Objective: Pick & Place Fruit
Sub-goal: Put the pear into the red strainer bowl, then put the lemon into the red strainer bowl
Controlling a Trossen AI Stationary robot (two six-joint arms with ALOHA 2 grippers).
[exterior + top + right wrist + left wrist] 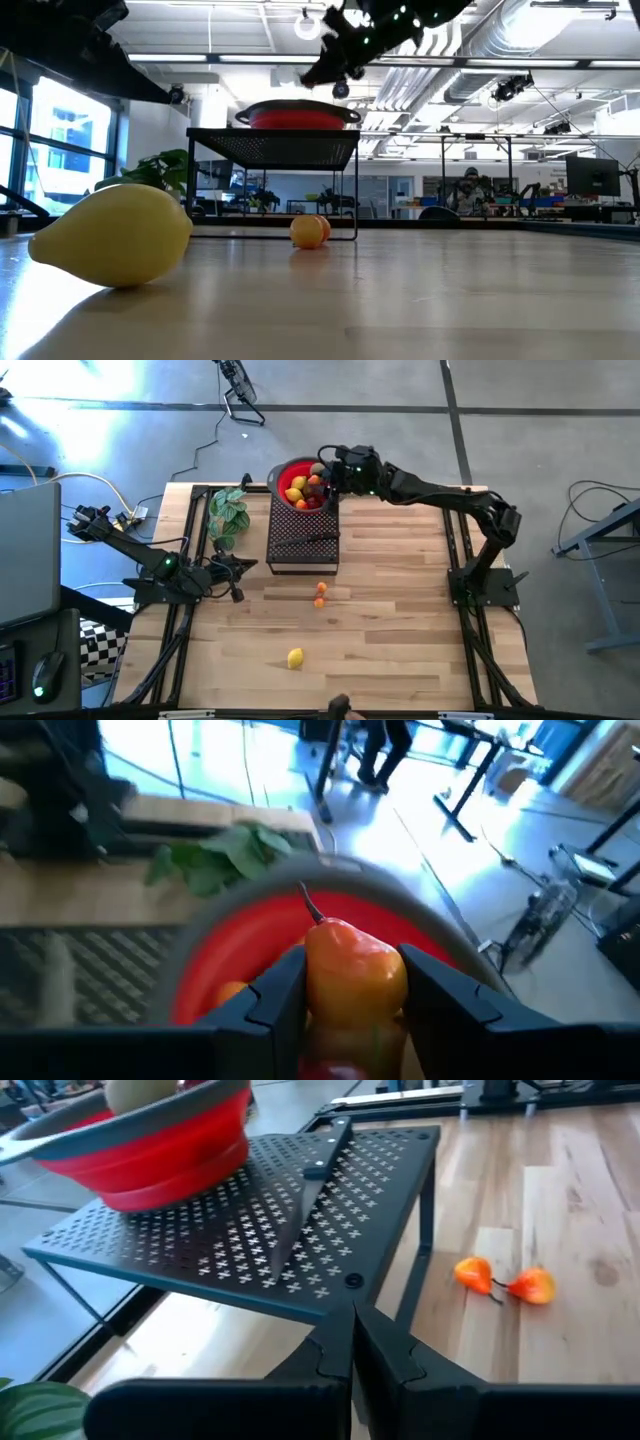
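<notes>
The right claw (345, 990) hangs over the red bowl (285, 475) on the black rack (300, 540), pinching an orange-red pear (350, 970). This looks like the placing step; next it should spread and drop it in. The left claw (350, 1370), pressed together, waits near the desk's (400, 640) edge.

A black-handled knife (312, 540) lies on the black perforated rack (285, 555) beside a leafy plant (228, 512).
</notes>
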